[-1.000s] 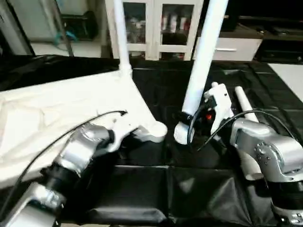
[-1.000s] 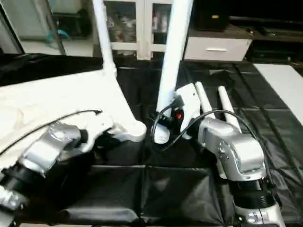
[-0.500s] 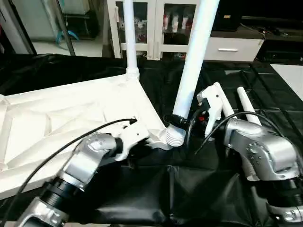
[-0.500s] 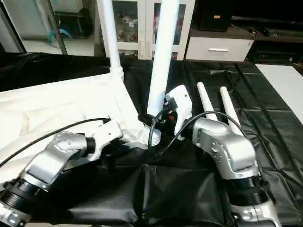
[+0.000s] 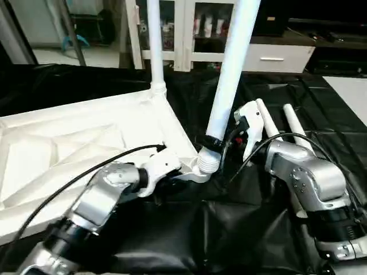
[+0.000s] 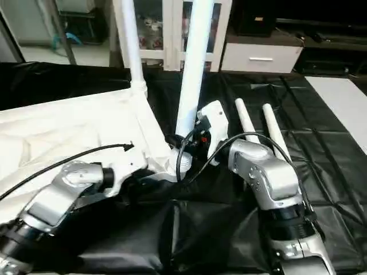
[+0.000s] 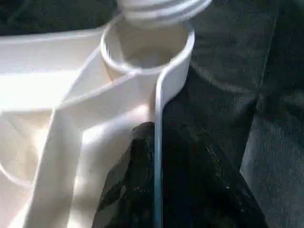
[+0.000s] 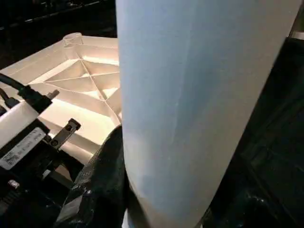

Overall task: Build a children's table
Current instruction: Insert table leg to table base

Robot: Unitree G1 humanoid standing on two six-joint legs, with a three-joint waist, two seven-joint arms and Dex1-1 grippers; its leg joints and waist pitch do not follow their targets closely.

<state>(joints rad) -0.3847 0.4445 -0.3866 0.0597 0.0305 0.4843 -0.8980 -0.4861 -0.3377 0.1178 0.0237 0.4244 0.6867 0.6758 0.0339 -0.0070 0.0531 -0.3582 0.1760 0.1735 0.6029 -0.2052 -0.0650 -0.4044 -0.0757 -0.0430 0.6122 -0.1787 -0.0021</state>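
The white tabletop (image 5: 80,143) lies upside down on the left, ribs up. One leg (image 5: 154,40) stands upright in its far corner socket. My right gripper (image 5: 214,142) is shut on a second leg (image 5: 229,69), which tilts slightly. That leg's threaded end (image 7: 161,5) sits just over the mouth of the near corner socket (image 7: 175,71). My left gripper (image 7: 156,130) straddles the tabletop's rim just left of that socket, one black finger (image 7: 128,180) on each side, still slightly open. Two more legs (image 5: 268,121) (image 5: 293,121) lie side by side on the cloth to the right.
Black cloth (image 5: 241,229) covers the work surface, wrinkled at the front. A white cabinet with glass doors (image 5: 189,28) and a low drawer unit (image 5: 275,57) stand behind. A black cable (image 5: 86,177) loops over my left forearm.
The held leg's threaded end has moved left, from beside the near corner socket to right over its mouth. The head camera has also shifted.
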